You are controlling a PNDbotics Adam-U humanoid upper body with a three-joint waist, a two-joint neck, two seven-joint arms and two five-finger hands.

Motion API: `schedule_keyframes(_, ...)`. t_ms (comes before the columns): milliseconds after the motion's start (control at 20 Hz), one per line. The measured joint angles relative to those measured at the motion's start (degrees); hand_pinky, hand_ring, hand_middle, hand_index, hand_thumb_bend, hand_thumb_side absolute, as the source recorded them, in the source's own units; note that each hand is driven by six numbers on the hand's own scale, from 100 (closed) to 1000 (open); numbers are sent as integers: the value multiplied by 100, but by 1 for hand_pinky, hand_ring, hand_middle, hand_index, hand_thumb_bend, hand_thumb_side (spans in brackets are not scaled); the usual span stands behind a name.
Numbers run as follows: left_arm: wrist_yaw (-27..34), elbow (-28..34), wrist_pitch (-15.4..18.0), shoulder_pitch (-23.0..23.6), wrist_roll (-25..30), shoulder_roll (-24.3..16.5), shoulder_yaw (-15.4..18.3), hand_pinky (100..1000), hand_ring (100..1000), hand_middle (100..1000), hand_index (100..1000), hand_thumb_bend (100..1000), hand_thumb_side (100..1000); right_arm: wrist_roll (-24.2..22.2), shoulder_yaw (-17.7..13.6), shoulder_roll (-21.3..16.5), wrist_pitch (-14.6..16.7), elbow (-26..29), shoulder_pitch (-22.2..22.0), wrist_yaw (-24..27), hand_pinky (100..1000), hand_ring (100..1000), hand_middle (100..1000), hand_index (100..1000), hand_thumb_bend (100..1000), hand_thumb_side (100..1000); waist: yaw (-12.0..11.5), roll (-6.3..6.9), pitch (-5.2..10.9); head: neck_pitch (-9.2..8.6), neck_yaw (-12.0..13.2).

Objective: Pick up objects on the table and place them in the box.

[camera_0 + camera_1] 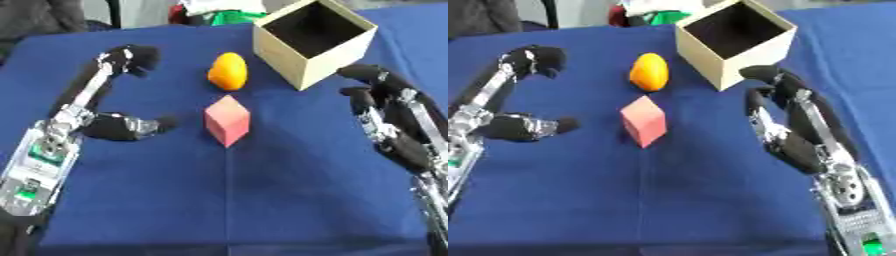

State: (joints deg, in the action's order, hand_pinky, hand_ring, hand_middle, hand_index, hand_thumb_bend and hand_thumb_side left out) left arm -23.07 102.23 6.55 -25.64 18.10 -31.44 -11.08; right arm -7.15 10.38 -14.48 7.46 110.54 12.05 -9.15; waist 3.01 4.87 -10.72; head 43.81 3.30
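My left hand hovers over the blue counter at the left, fingers stretched forward with curled tips, thumb reaching toward the middle; it holds nothing. The left eye view shows that whole hand and its silver wrist, while the right eye view crops the wrist at the edge. My right hand is the reverse: the right eye view gives it down to the wrist, the left eye view cuts it at the right border. Its fingers are bent, pointing toward the box, with nothing held; their tips are just beside the box's near corner, and I cannot tell whether they touch.

The pink cube sits mid-counter between my hands, one corner toward me. Beyond it, apart from it, the orange egg-shaped thing stands with its long axis running across my view, just left of the open tan box, which is turned corner-on to me.
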Motion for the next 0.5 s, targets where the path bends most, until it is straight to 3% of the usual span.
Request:
schedule_keyframes(300,-214,-387,273,-885,803,-759,-588,787,773,763,876,750,321,82,-1,-53,-23,1,-5,40,790,901,776,819,100,620,162,51,67,1,9)
schedule_keyframes(500,-310,-765,577,-1515,1280,-878,-1078,798,774,772,878,765,312,129,6,-101,-30,6,-16,74,792,900,772,819,100,618,259,79,101,1,13)
